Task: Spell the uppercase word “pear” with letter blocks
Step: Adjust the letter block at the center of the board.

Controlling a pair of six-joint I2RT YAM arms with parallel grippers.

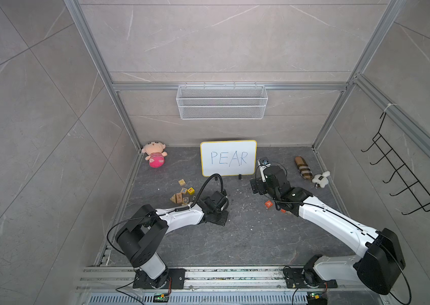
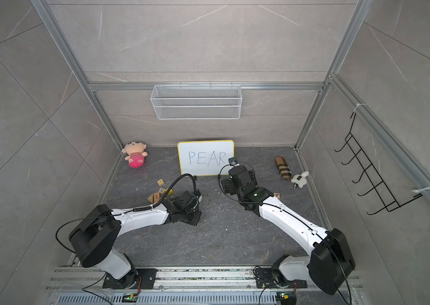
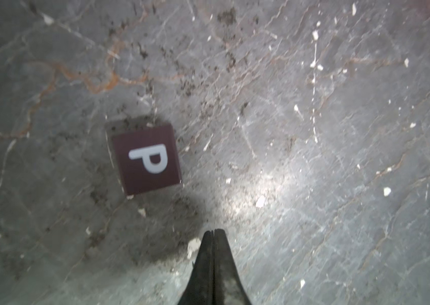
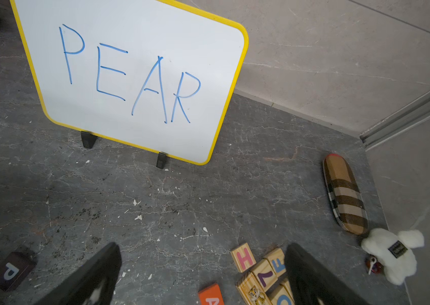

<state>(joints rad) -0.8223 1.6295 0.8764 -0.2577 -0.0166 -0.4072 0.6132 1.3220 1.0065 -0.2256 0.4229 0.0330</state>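
The left gripper [image 3: 213, 233] has its fingers pressed flat together with nothing between them, just above the stone floor [image 3: 314, 158]. The black P block [image 3: 146, 158] sits on the floor ahead of the tips and off to one side, clear of them. It is a cube, so it has no long axis. Its white P faces up, the stem running crosswise to the line of the fingers, and its edges are turned slightly off that line.

The right gripper [image 4: 202, 247] is spread wide and empty, facing the whiteboard [image 4: 129, 79]. The orange A block [image 4: 210, 294] lies on the floor back from its tips, between the two fingers and touching neither. Tan wooden blocks [image 4: 261, 274] cluster beside it. In a top view, the yellow E block [image 1: 190, 190] lies beyond the left wrist, letter up.
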